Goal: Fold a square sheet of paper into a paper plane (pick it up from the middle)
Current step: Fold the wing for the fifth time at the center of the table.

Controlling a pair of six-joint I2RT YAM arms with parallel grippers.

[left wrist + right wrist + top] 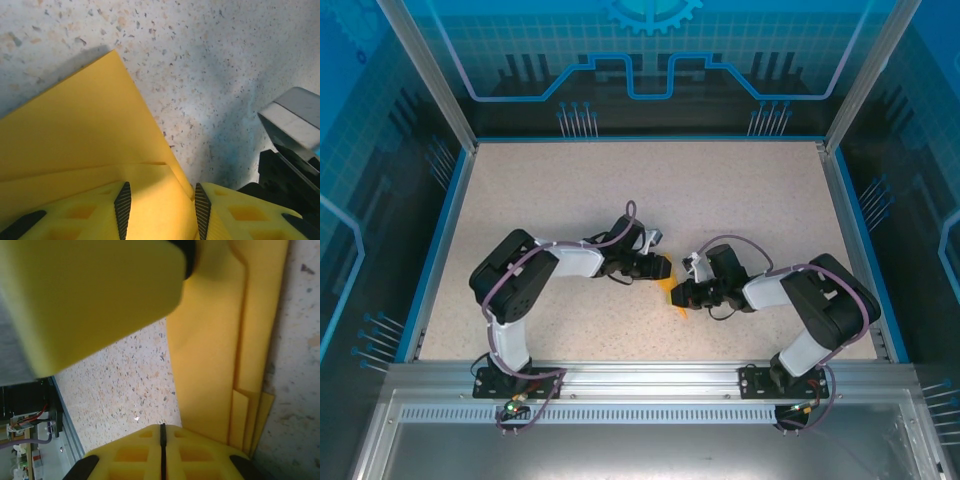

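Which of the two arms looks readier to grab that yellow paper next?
Probably the left. The left gripper is open with the folded paper lying between its fingers, so closing may catch it. The right gripper is shut beside the paper and must open first.

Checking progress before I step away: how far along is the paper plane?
Done so far: the paper already shows several stacked folds. In hand: left gripper open over it, right gripper shut beside its edge. Left: no finished dart shape yet, more folds likely.
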